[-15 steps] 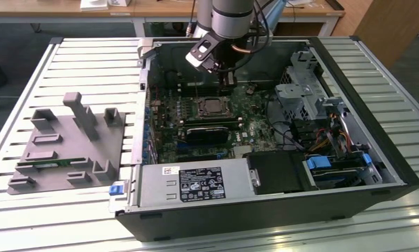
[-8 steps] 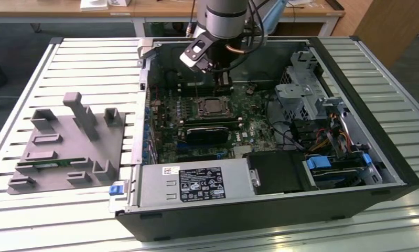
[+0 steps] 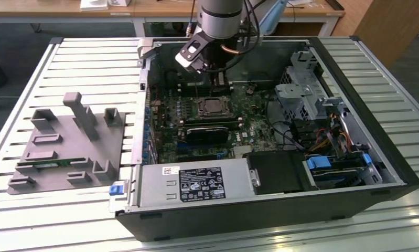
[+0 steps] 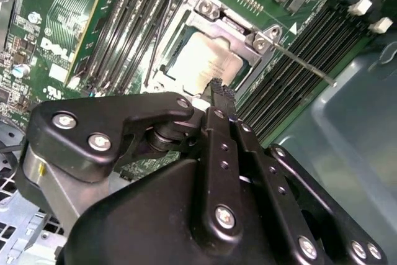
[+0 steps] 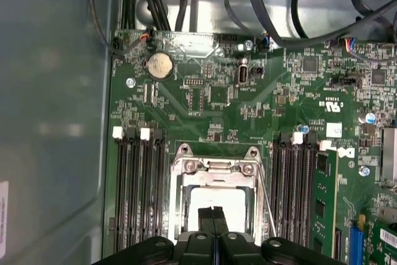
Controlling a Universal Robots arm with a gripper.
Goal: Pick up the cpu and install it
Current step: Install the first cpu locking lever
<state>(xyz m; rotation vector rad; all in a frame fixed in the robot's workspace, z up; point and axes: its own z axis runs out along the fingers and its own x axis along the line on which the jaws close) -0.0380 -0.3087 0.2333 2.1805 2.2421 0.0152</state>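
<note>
The cpu (image 3: 211, 106) lies flat in the motherboard socket inside the open computer case, its pale silver top framed by the metal socket bracket (image 5: 186, 169). In both wrist views the cpu (image 5: 218, 198) (image 4: 208, 60) shows just past the fingertips. My gripper (image 3: 221, 84) hangs from the arm over the back of the board, slightly above the cpu. Its two black fingers (image 5: 207, 218) are pressed together with nothing between them, and the gripper (image 4: 218, 88) is shut. The thin socket lever (image 4: 304, 63) sticks out beside the bracket.
Black memory slots (image 5: 139, 190) flank the socket, with a green memory stick (image 5: 322, 197) standing in one. The case walls (image 3: 363, 94), drive cage (image 3: 300, 89), cables (image 3: 293, 136) and power supply (image 3: 195, 184) hem the board in. A grey fixture tray (image 3: 69, 147) sits at the exterior view's left.
</note>
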